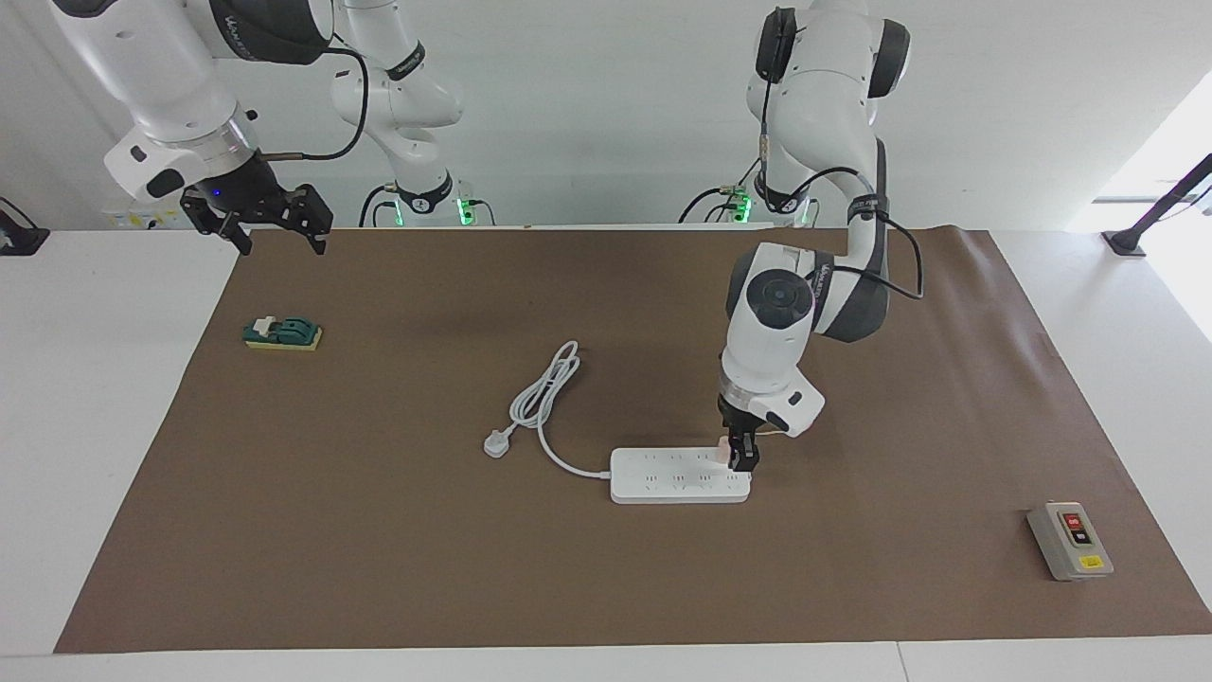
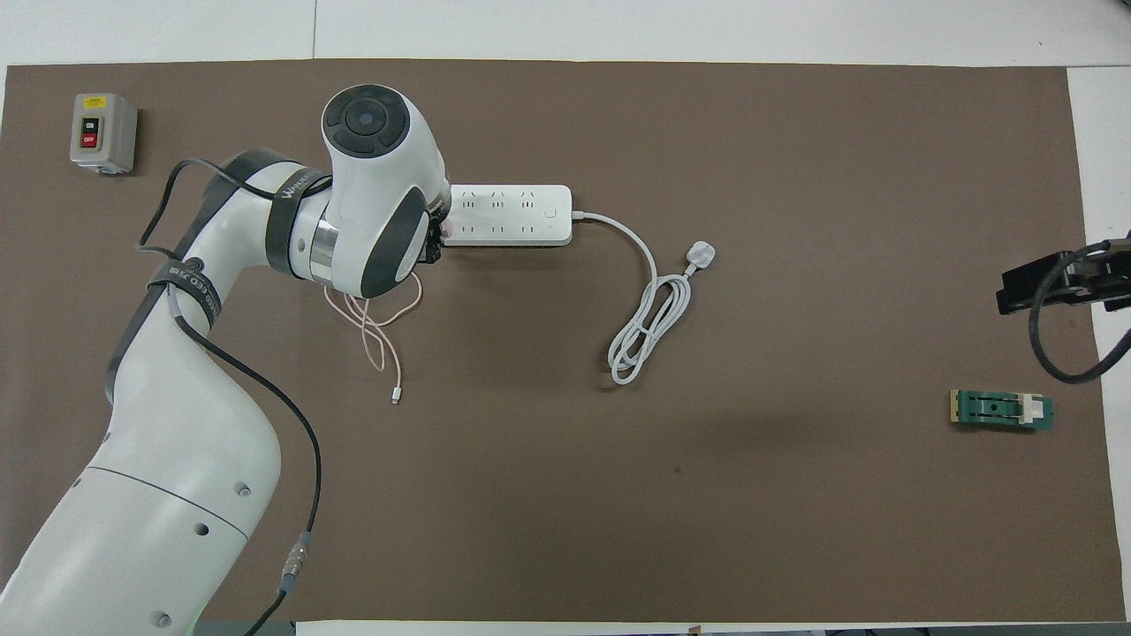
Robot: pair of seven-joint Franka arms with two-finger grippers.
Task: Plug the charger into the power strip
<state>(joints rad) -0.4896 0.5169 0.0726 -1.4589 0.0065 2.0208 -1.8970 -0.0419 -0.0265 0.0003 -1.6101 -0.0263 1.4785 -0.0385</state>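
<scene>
Charger (image 1: 723, 447), a small pale pink cube, has just been let go by the left gripper (image 1: 741, 458) and sits right at the top face of the power strip (image 1: 678, 475), at the strip's end toward the left arm's side of the table. Whether its prongs are seated in a socket cannot be told. In the overhead view most of the adapter is hidden by the left arm's wrist, and only a pink sliver is seen at the strip's end. Its thin pink cable (image 2: 375, 322) is seen looped on the brown mat (image 2: 795, 495) nearer to the robots than the strip, ending in a small connector.

The power strip is laid flat near the middle of the mat, its thick white cord (image 2: 649, 309) coiled toward the right arm's end and finished by a white plug (image 2: 701, 256).

The right gripper (image 1: 275, 220) is kept waiting in the air over the mat's edge at the green block's end, its fingers spread apart.

A grey switch box (image 1: 1070, 540) and a green block (image 1: 282, 332) are placed at the two ends of the mat.
</scene>
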